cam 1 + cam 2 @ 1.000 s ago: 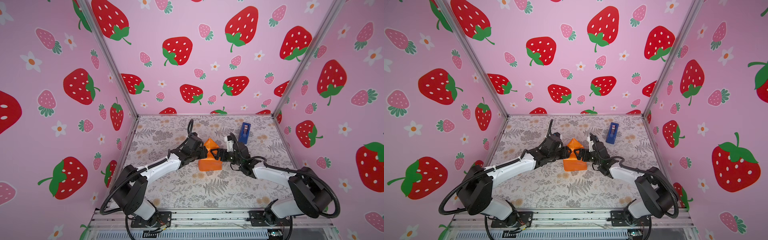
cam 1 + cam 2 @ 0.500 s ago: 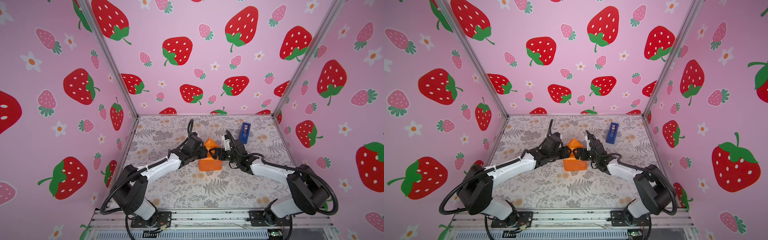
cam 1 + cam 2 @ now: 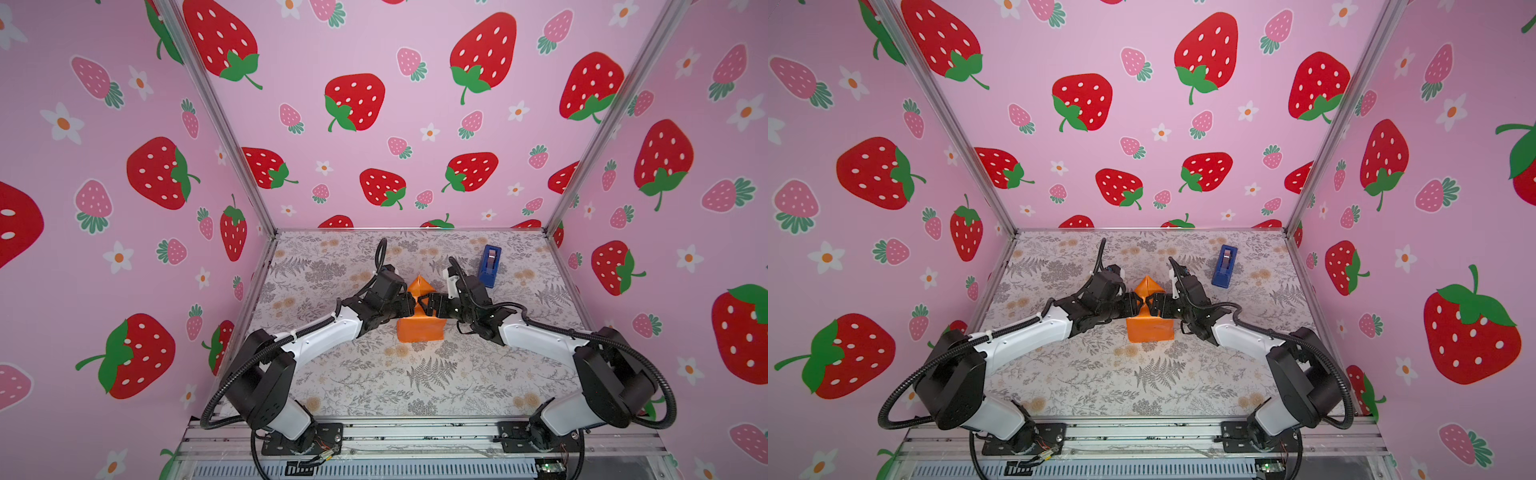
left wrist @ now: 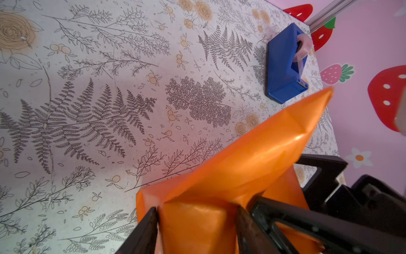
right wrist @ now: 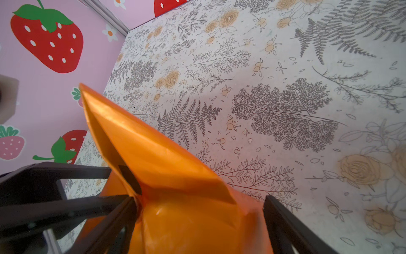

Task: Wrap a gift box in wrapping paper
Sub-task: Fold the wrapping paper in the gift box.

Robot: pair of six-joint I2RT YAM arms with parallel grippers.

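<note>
Orange wrapping paper (image 3: 420,330) was pinched on the left by the left gripper (image 4: 196,212). Its fingers pressed the papered sides exactly as they did a second before, and it had not moved. The gift box itself I could not see; I judged it was inside the paper, in the middle of the table (image 3: 415,382). One pointed flap stood up at the far end.

The change was on the right. The right gripper (image 5: 200,199), fingers spread wide, had turned a little and still straddled the parcel, one finger touching the flap. Probably the flap would be folded down next. Farther right stood the tape dispenser (image 3: 489,266), well apart.
</note>
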